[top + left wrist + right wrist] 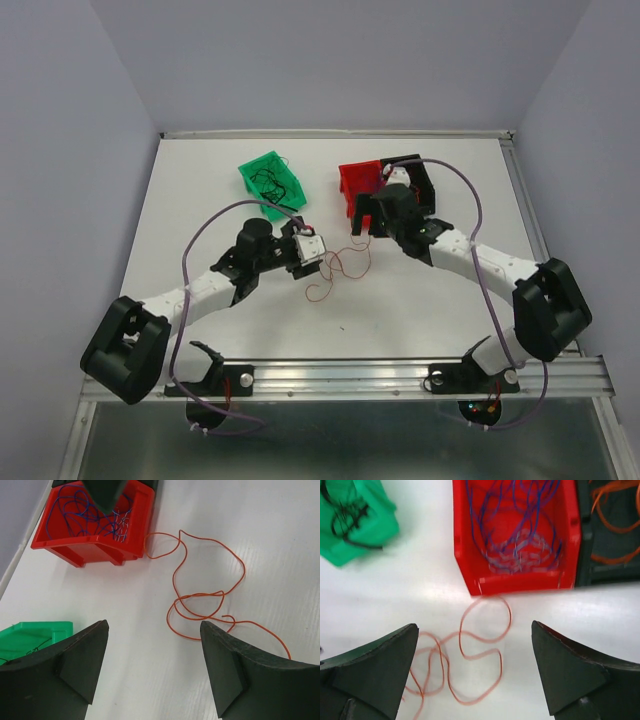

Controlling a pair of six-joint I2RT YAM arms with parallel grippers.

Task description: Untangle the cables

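Cables (200,595) look colour-sorted — blues (520,555) in the red bin (100,550) — so left gripper (152,625) and right gripper (474,625) hang open by the loose orange strand (510,617).

High view from behind over the table (190,195); close downward wrist views, both on the red bin (100,550)

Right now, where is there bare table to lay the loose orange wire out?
Bare table left of the green bin, and a wide patch between the loose orange wire and the front rail. Crowded: just in front of the red bin, where that wire sprawls.
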